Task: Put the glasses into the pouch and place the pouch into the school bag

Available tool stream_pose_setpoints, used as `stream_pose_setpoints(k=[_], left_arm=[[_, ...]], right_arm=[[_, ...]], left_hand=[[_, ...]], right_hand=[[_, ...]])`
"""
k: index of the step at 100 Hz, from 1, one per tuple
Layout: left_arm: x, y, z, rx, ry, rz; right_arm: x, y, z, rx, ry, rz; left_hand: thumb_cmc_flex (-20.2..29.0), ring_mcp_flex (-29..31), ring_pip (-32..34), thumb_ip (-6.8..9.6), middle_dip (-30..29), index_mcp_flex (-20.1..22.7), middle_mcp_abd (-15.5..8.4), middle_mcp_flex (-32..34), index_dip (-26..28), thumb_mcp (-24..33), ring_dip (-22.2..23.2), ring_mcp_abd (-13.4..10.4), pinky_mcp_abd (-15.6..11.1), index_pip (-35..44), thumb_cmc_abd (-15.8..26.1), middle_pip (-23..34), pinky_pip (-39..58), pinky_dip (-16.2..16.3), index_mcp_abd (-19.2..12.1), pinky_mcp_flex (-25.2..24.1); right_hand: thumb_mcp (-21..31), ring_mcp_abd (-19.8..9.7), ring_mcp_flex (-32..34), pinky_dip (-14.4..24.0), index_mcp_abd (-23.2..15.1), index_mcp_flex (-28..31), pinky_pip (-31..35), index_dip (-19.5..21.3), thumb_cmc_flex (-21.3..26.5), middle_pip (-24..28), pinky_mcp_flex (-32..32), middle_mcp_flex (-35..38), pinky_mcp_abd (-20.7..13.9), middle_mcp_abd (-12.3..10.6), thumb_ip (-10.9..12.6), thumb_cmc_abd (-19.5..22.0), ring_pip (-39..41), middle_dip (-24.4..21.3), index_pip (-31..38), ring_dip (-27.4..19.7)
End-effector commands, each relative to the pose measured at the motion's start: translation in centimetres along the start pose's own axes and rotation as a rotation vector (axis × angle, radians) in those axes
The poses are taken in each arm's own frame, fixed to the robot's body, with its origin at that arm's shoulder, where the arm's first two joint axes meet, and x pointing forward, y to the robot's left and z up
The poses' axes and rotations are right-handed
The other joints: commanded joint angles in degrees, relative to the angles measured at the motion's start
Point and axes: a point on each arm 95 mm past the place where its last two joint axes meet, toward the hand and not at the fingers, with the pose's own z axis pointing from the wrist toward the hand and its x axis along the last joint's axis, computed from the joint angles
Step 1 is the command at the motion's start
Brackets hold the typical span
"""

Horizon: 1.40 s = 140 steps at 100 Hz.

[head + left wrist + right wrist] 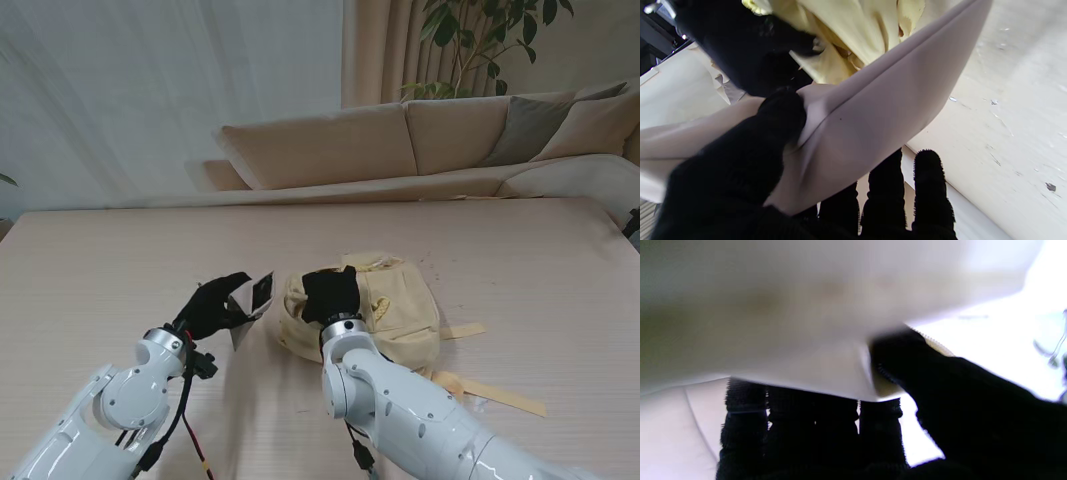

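Grey-beige fabric pouch is held off the table, pinched in the left hand. In the left wrist view the pouch is seen clamped between the thumb and the fingers behind it, with a seam fold running along its length. Its far end sits just beside the mouth of the school bag. Glasses are not made out in any view (possibly inside the pouch, cannot tell).

School bag is pale yellow cloth, slumped on the table, its opening turned toward the left arm. Its upper edge is gripped by the right hand; in the right wrist view pale cloth is seen pinched between the thumb and the fingers, heavily blurred, with a zip edge beside the thumb. In the left wrist view the yellow bag is seen beyond the pouch, with the right hand on it.

Straps are trailed flat on the table to the right of the bag.

Table is light wood-grain, matte. Beyond its far edge a beige sofa is seen, with a white curtain to the left and a leafy plant behind the sofa.
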Motion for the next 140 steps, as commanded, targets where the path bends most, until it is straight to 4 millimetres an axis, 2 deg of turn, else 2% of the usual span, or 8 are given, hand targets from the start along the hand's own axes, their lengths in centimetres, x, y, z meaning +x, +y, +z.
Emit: stream_pose_setpoints(k=[1, 19, 32, 52, 68, 91, 125, 140], left_arm=[[0.2, 0.2, 0.0, -0.032, 0.009, 0.004], [0.3, 0.2, 0.4, -0.019, 0.023, 0.025], [1.0, 0.3, 2.3, 0.057, 0.038, -0.04], [2.1, 0.6, 5.2, 0.08, 0.057, -0.2], [2.2, 2.0, 6.7, 0.05, 0.042, -0.298], [0.2, 3.6, 7.6, -0.035, 0.046, -0.194], [-1.1, 2.5, 9.3, -0.01, 0.088, -0.04], [-0.2, 2.1, 10.0, 0.034, 0.066, -0.143]], right_arm=[[0.2, 1.0, 0.6, -0.006, -0.018, 0.038], [-0.2, 3.4, 1.9, -0.03, -0.079, 0.148], [0.1, 4.6, 2.0, -0.042, -0.087, 0.238], [0.0, 5.5, 2.5, -0.058, -0.114, 0.284], [-0.1, 5.8, 2.9, -0.06, -0.163, 0.332], [-0.2, 5.8, 3.0, -0.063, -0.227, 0.399], [-0.7, 6.6, 2.8, -0.01, -0.267, 0.493], [-0.9, 6.8, 2.8, -0.01, -0.263, 0.489]], left_hand=[[-0.8, 0.9, 0.7, 3.47, 2.2, 4.7, -1.5, 1.5, 0.8, 1.9, 1.2, -1.6, 1.2, 4.7, 4.4, 0.2, -1.5, -0.8, -6.5, -1.7], [-1.3, -0.6, 1.3, 3.72, 5.6, 6.0, -2.9, 2.2, 1.2, 1.3, 2.4, -1.7, 1.4, 3.1, 3.8, 0.1, -2.0, -1.1, -9.6, -2.5], [0.1, -5.1, 3.7, 0.11, 9.1, 6.7, -5.2, -1.2, 2.5, -4.8, 5.1, -3.6, 0.3, -0.9, 5.6, 1.7, -3.4, -2.0, -16.9, -5.4], [1.6, -3.7, 8.2, -1.59, 16.3, 7.1, -8.4, 4.0, 3.0, -10.6, 9.1, -5.3, -0.8, -3.1, 7.6, 2.8, -4.5, -2.7, -20.7, -8.1], [3.5, -2.9, 8.5, -2.07, 19.3, 6.8, -9.0, 7.3, 2.3, -12.9, 10.0, -5.5, -1.0, -2.3, 8.2, 0.2, -5.3, -2.4, -20.0, -8.9], [5.3, -3.0, 8.1, -2.91, 20.8, 5.0, -9.8, 6.4, 2.3, -14.7, 9.5, -6.3, -1.2, -0.8, 9.6, -2.3, -4.4, -1.4, -19.0, -8.2], [10.3, -6.6, 10.7, -3.1, 23.5, 0.5, -7.9, 3.2, 2.4, -18.3, 9.9, -5.9, -3.0, 3.8, 12.7, -1.6, 0.5, -0.4, -15.0, -9.4], [10.0, -5.8, 10.5, -3.04, 21.8, 0.7, -9.1, 4.0, 0.6, -19.7, 8.7, -7.0, -3.3, 4.4, 12.8, -1.7, 0.2, -0.8, -16.2, -10.1]], right_hand=[[4.0, 0.1, 3.4, -0.4, -3.7, 2.9, 1.8, 0.3, 1.1, 1.2, 0.5, 3.4, 1.5, 1.8, -1.9, 0.0, 0.9, -0.4, 1.8, 0.5], [4.0, 1.3, 3.7, -0.2, -2.6, 2.8, 2.3, 0.5, 1.7, 1.6, 0.2, 3.5, 2.6, 3.0, -1.7, 0.0, 1.7, 0.0, 2.3, 0.9], [3.5, 2.8, 3.8, 0.0, -0.8, 2.9, 2.6, 0.7, 2.9, 2.1, -0.5, 3.2, 4.0, 4.5, -1.4, -0.3, 2.8, 0.6, 2.2, 1.3], [3.9, 3.1, 3.8, 0.2, -1.1, 2.8, 2.7, 1.6, 2.9, 3.6, -0.7, 3.1, 3.7, 4.9, -1.4, -0.5, 4.9, 1.8, 2.3, 1.9], [3.9, 3.2, 3.5, 0.4, -0.9, 2.7, 3.0, 2.2, 3.0, 4.0, -0.9, 2.9, 3.7, 5.2, -1.4, -0.6, 5.4, 2.2, 2.4, 2.1], [4.2, 3.4, 2.4, 0.7, -0.8, 2.3, 3.1, 3.4, 3.3, 4.8, -2.3, 2.1, 3.4, 5.7, -1.3, -0.8, 6.6, 2.6, 2.4, 2.4], [6.3, 4.1, -0.4, 1.4, -0.2, 1.2, 2.8, 7.8, 3.6, 8.6, -5.6, -1.2, 2.9, 7.2, -1.6, -2.1, 9.5, 5.1, 2.2, 3.2], [6.3, 3.7, -0.9, 1.6, -0.5, 0.9, 3.0, 8.7, 3.2, 8.9, -5.7, -1.4, 2.6, 6.9, -1.8, -1.9, 10.0, 5.1, 2.1, 3.4]])
